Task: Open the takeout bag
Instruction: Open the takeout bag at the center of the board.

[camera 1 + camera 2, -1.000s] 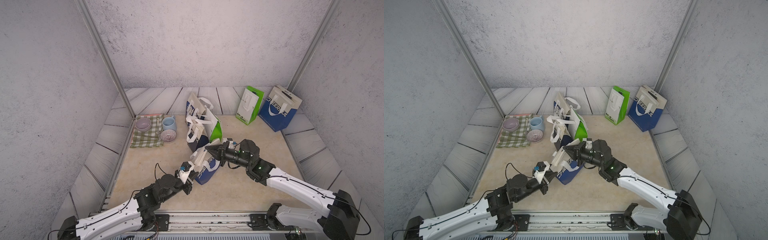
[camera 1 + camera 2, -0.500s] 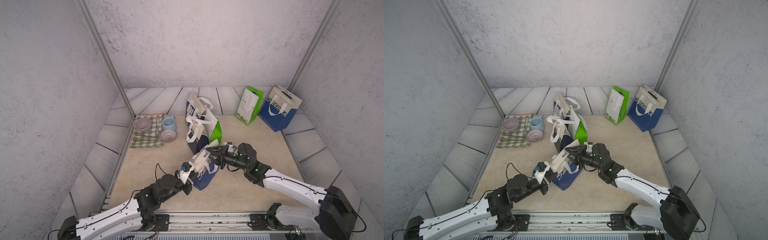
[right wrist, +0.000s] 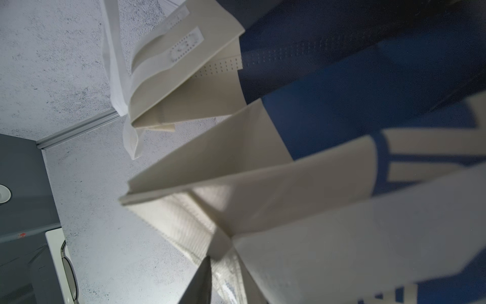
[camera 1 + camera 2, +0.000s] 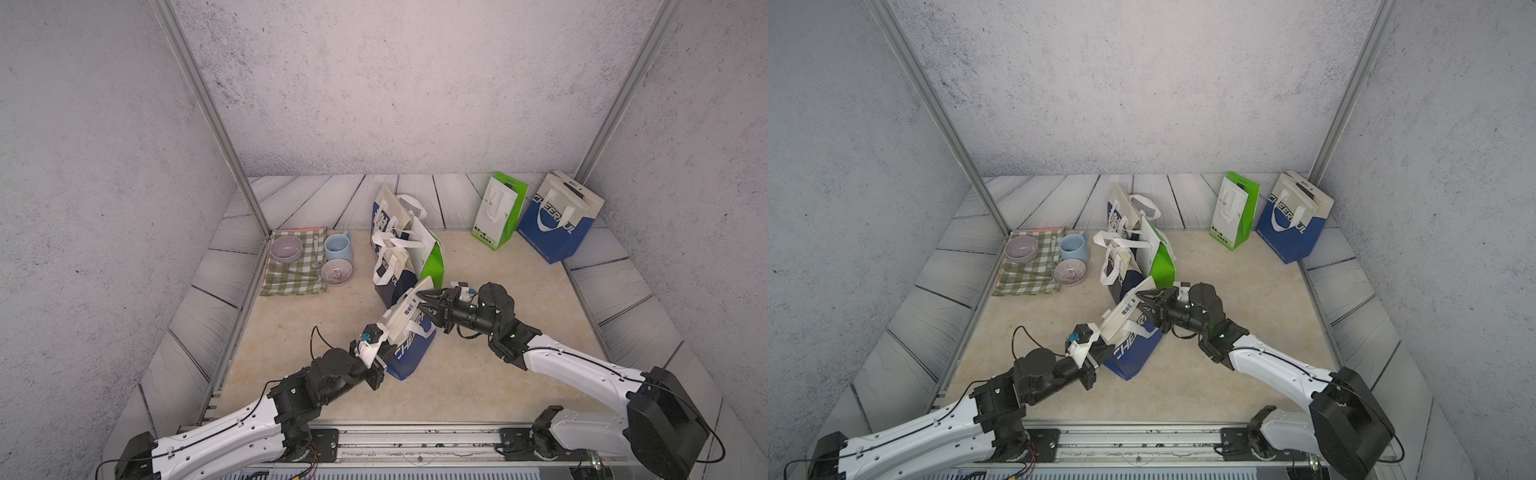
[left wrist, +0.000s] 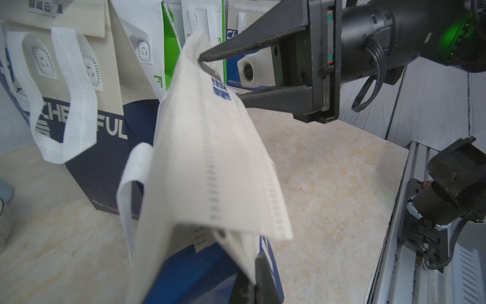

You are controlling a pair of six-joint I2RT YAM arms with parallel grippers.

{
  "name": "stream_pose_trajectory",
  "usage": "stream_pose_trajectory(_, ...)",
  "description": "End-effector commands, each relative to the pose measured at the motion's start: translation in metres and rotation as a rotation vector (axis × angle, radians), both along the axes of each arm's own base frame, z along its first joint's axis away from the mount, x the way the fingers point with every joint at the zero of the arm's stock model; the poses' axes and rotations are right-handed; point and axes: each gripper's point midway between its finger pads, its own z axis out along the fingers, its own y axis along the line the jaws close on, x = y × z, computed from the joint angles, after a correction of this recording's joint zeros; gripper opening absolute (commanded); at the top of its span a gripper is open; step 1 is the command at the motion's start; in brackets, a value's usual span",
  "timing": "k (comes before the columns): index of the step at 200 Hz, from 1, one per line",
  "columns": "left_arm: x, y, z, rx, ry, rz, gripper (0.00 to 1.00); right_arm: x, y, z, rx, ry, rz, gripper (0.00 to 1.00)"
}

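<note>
My left claw (image 5: 253, 276), nearest the rail, is clamped tight on the near top corner of the takeout bag (image 4: 409, 347). My guess is that it pins that side as an anchor. The bag sits mid-table (image 4: 299, 332) between my two arms. It leans, with its blue body down and its cream top flap (image 4: 403, 311) raised toward my right arm.

My right claw (image 4: 422, 301) is partly open and grips nothing. The left wrist view shows one finger on each side of the flap's far end, with the upper tip touching the cream. It looks placed to nip that lip and pull away from my left to spread the mouth, which is not open yet. The fabric is floppy, so slip is a risk.

Just behind stands a huddle of spare bags (image 4: 395, 245). A checked cloth (image 4: 291, 282) with bowls and a mug (image 4: 337, 247) lies off to the side. Two more bags, one green (image 4: 498, 212) and one blue (image 4: 557, 224), stand by the back wall, close together.
</note>
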Motion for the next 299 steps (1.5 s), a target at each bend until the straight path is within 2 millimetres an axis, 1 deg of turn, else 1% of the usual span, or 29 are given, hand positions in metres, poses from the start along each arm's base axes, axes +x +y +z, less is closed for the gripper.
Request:
stream_pose_trajectory(1, -0.003, 0.004, -0.018, 0.060, 0.030, -0.007, 0.00, 0.005, 0.003, 0.029, 0.060, -0.033, 0.005, 0.34)
stream_pose_trajectory(25, -0.003, 0.004, -0.018, 0.058, 0.033, -0.007, 0.00, 0.003, 0.003, 0.041, 0.070, -0.054, 0.012, 0.32)
stream_pose_trajectory(87, -0.003, 0.003, -0.018, 0.055, 0.037, -0.006, 0.00, -0.002, 0.001, 0.064, 0.120, -0.086, 0.019, 0.33)
stream_pose_trajectory(95, -0.003, 0.003, -0.018, 0.055, 0.037, -0.006, 0.00, -0.001, 0.001, 0.062, 0.108, -0.086, 0.017, 0.33)
stream_pose_trajectory(115, -0.003, 0.003, -0.019, 0.057, 0.038, -0.007, 0.00, 0.001, 0.003, 0.049, 0.092, -0.060, 0.020, 0.32)
stream_pose_trajectory(134, -0.003, 0.003, -0.018, 0.055, 0.039, -0.007, 0.00, 0.002, 0.004, 0.044, 0.093, -0.049, 0.019, 0.30)
stream_pose_trajectory(142, -0.003, 0.003, -0.019, 0.056, 0.040, -0.006, 0.00, 0.002, 0.004, 0.044, 0.092, -0.052, 0.015, 0.30)
stream_pose_trajectory(186, -0.003, 0.003, -0.018, 0.050, 0.039, -0.007, 0.00, 0.004, 0.005, 0.043, 0.079, -0.058, 0.015, 0.17)
stream_pose_trajectory(200, -0.003, 0.003, -0.018, 0.051, 0.039, -0.007, 0.00, 0.005, 0.005, 0.041, 0.076, -0.057, 0.014, 0.12)
stream_pose_trajectory(214, -0.004, 0.003, -0.017, 0.052, 0.039, -0.008, 0.00, 0.006, 0.004, 0.046, 0.084, -0.077, 0.006, 0.04)
stream_pose_trajectory(220, -0.003, 0.004, -0.017, 0.051, 0.038, -0.006, 0.00, 0.007, 0.003, 0.051, 0.094, -0.100, -0.003, 0.00)
stream_pose_trajectory(251, -0.003, 0.004, -0.017, 0.049, 0.037, -0.006, 0.00, 0.005, -0.001, 0.069, 0.083, -0.176, -0.012, 0.00)
stream_pose_trajectory(299, -0.004, 0.004, -0.017, 0.052, 0.038, -0.010, 0.00, 0.004, -0.002, 0.068, 0.054, -0.188, -0.009, 0.00)
